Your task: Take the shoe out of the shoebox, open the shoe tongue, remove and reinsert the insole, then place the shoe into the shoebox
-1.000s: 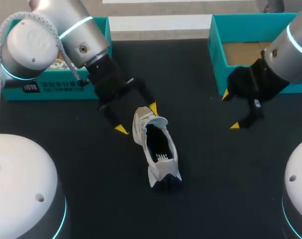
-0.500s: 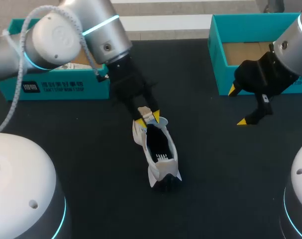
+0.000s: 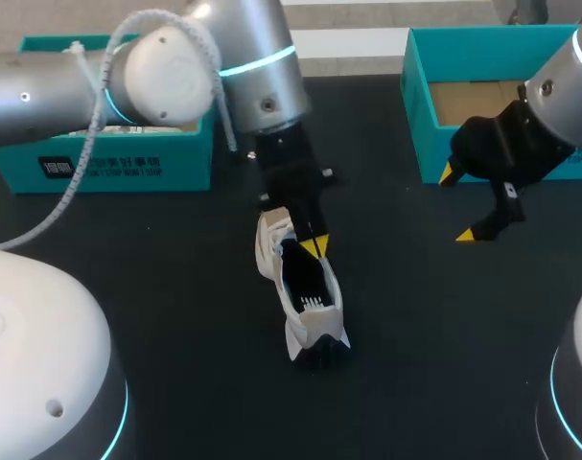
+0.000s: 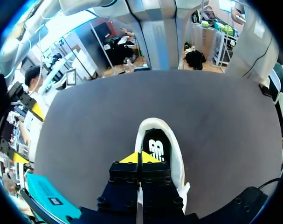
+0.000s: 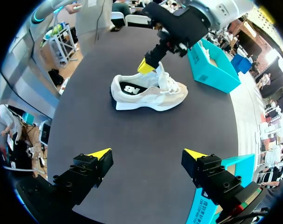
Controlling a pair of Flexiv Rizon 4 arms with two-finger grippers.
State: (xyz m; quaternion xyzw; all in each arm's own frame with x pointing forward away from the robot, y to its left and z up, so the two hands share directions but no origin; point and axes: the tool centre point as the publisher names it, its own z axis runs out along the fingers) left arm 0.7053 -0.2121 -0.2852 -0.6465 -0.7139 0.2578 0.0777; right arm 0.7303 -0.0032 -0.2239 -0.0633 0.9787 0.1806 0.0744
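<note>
Beige sneaker (image 3: 305,297) lies mid-table, already out of the teal shoebox (image 3: 420,115). My left gripper (image 3: 316,247), pinched closed, sits at its mouth, possibly gripping something. The insole (image 4: 156,149) is not yet out. My right gripper (image 3: 456,203) hangs spread.

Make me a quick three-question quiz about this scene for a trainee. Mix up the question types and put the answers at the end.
1. True or false: the shoe hangs lifted clear of the table.
2. Multiple choice: the right gripper is A) open above the table, B) shut on the shoe, C) shut and empty.
3. Short answer: which gripper has its yellow tips together at the shoe's opening?
Key: 1 false, the shoe stands on the table; 2 A; 3 the left gripper.
</note>
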